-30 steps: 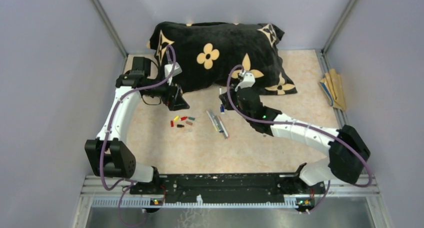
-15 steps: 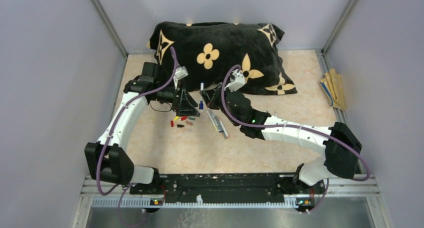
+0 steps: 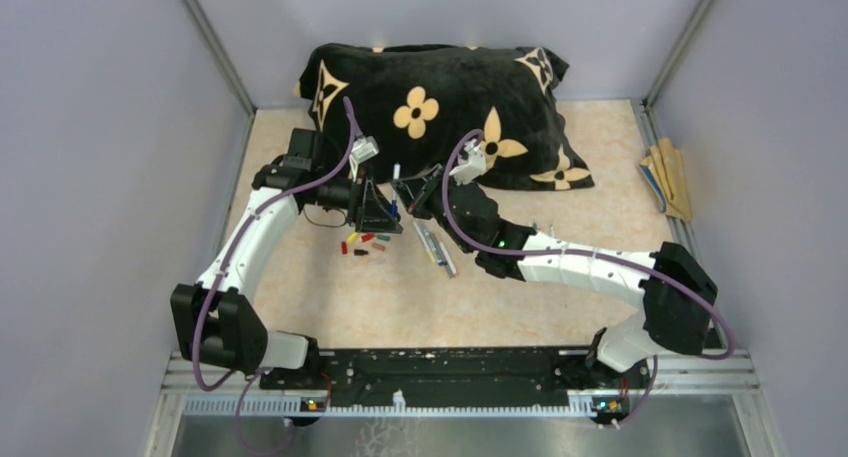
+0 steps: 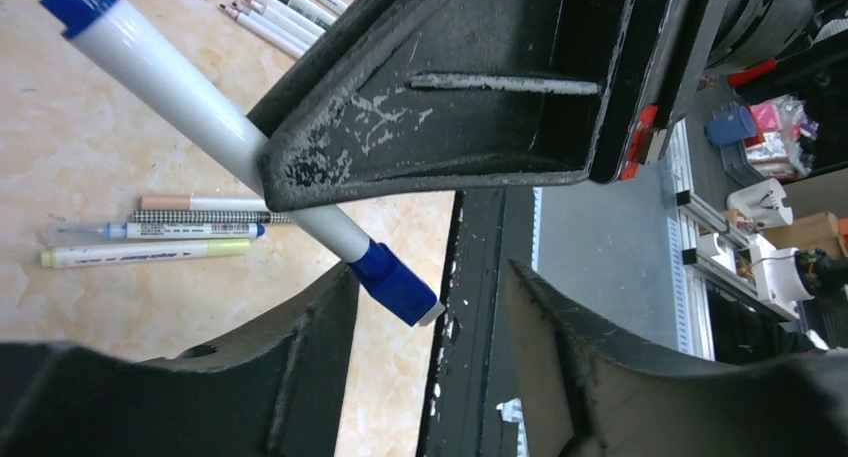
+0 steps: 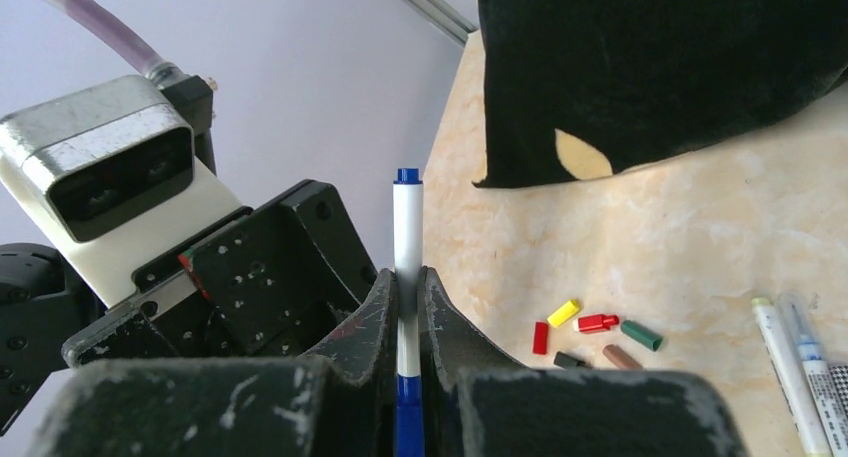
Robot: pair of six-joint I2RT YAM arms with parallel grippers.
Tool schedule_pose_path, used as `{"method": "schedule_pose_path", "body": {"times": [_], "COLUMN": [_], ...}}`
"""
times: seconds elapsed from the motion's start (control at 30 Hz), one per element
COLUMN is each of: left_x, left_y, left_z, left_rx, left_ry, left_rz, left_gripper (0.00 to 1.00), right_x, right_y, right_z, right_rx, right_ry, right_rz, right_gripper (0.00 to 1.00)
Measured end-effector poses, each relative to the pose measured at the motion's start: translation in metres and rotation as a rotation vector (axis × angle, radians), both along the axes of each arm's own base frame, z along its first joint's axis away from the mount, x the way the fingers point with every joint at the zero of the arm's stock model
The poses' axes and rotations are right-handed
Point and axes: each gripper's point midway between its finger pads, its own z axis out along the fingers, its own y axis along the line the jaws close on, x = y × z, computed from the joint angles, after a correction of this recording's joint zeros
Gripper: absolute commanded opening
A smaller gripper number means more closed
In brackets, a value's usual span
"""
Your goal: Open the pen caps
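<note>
Blue cap [image 4: 397,283], pen [image 5: 407,217] (R gripper [image 5: 407,279] clamped)

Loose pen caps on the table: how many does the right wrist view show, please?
6, in one cluster: yellow cap, two red caps, green cap, dark cap, brown cap; the right hand may hide others.

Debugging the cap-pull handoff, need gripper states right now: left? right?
Left gripper: open, jaws on either side of the blue cap, not clamped on it.
Right gripper: shut on the pen, gripping its white barrel.
</note>
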Motion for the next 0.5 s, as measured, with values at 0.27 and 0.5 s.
{"method": "schedule_pose_path", "body": {"times": [0.27, 0.5], "left_x": [0.004, 0.016], "left_y": [0.001, 0.011], "left_z": [-0.004, -0.022], "left_rx": [0.009, 0.106], "left_ry": [-0.005, -0.09], "left_rz": [0.013, 0.043], "left_gripper": [0.0, 0.0], "right_x": [-0.002, -0.008], "right_y": [0.003, 0.004], "right_z": [0.006, 0.006], "right_rx": [0.032, 0.013], "right_ry": [-0.007, -0.001], "right_rz": [0.006, 0.043], "right_gripper": [0.01, 0.26]}}
